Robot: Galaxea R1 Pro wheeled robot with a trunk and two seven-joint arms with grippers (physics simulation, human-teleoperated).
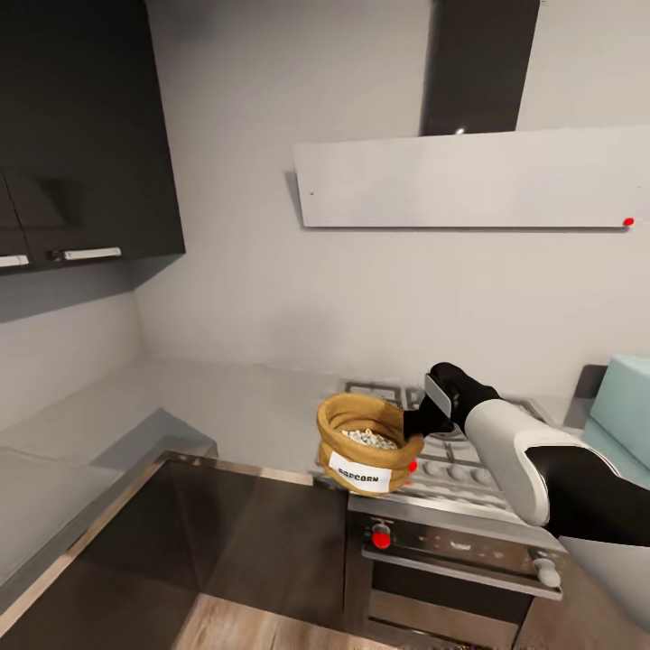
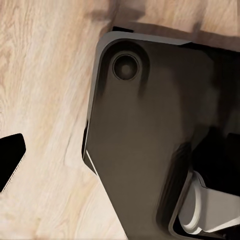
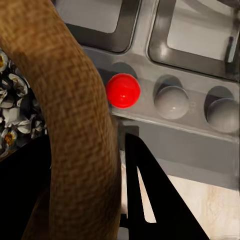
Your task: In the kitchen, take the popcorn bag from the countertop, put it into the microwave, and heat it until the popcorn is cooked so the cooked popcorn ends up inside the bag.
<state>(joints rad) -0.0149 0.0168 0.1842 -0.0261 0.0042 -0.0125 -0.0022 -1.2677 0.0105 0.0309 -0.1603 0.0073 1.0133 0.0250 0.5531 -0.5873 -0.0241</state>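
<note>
The squat orange-tan woven popcorn bag (image 1: pixel 368 443) sits upright with its mouth facing up, wider than it is tall, its white "POPCORN" label turned toward the camera in the head view. It is held above the front left corner of the steel gas hob (image 1: pixel 456 451), over the row of grey round knobs, with the glossy grey stone table (image 1: pixel 226 397) stretching off to its left. Its thick rolled rim has a coarse burlap weave, and a heap of small whitish and dark popcorn kernels (image 1: pixel 368 439) fills the inside. The right black claw (image 1: pixel 417 426) on the white-and-black arm pinches the bag's rim on its right side; in the right wrist view one dark finger (image 3: pixel 145 190) lies outside the rolled rim (image 3: pixel 75 125), pressed against it, with a red round knob (image 3: pixel 123 90) just beyond. The pale light-blue boxy microwave (image 1: pixel 626 397) stands at the far right, well apart from the bag. The left claw's state I cannot tell.
</note>
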